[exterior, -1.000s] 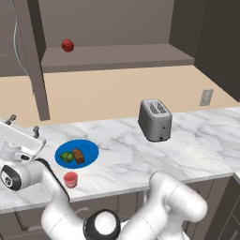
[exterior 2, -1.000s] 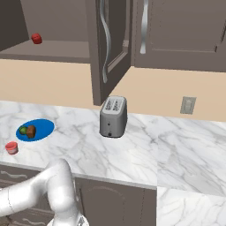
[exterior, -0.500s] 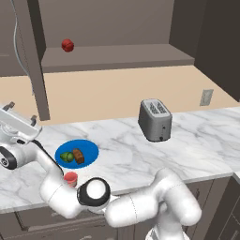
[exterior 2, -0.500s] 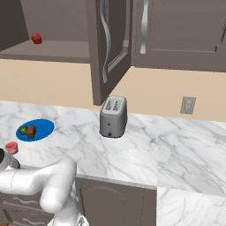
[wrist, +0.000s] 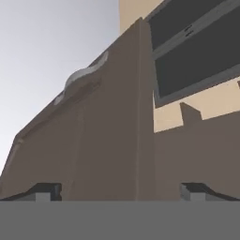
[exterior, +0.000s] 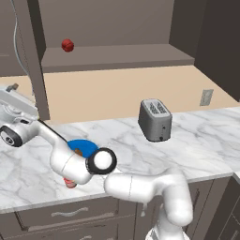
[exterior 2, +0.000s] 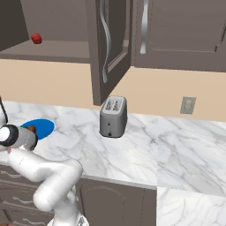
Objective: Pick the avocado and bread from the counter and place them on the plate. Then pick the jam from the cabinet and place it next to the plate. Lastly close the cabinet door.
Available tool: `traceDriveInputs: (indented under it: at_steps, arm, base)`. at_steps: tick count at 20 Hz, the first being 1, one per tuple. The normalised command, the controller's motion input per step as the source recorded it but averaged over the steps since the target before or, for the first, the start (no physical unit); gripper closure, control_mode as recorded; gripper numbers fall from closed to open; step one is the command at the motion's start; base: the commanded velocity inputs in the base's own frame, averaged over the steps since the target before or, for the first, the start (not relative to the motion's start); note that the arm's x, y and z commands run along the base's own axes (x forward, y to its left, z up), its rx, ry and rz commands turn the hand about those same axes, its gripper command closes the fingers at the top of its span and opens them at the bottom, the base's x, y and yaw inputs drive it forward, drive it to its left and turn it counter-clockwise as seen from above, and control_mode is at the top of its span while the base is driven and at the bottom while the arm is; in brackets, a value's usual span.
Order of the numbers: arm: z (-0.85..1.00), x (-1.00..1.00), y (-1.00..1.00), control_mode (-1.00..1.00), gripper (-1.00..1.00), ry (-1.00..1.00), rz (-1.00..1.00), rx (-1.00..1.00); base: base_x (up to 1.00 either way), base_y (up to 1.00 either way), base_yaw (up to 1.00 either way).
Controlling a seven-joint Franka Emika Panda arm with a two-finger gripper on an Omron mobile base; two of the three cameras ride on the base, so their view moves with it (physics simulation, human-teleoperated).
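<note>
My gripper stands open and empty at the far left, raised above the counter, just left of the open cabinet door. In the hand view the gripper faces the cabinet door and its curved silver handle, fingertips wide apart. The blue plate lies behind my forearm with the brown bread on it; the avocado is hidden by the arm. The red jam peeks out under the arm beside the plate. From the right, the plate and door show.
A grey toaster stands mid-counter, right of the plate. A dark red ball rests on the open cabinet's shelf. My elbow and forearm stretch low over the counter's front left. A wall outlet sits at the right.
The hand has risen at the far left toward the open door. The elbow has swung forward over the plate and now covers the avocado and most of the jam. Jaws stay open.
</note>
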Motion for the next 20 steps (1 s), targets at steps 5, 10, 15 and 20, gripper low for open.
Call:
traceDriveInputs:
  at_steps: [5,10,15,20]
  arm:
    - [0.93,-0.4,-0.24,-1.0,-1.0,-0.17,0.14,0.26]
    - [0.81,-0.83,-0.57,-1.0,-1.0,-0.11,0.21,0.35]
    - [0.77,-0.91,-0.89,-1.0,-1.0,-0.07,0.28,0.49]
    - [0.92,-0.66,-0.97,-1.0,-1.0,-0.02,0.26,0.54]
  base:
    - [0.0,0.0,0.0]
    - [0.0,0.0,0.0]
    - [0.0,0.0,0.0]
    - [0.0,0.0,0.0]
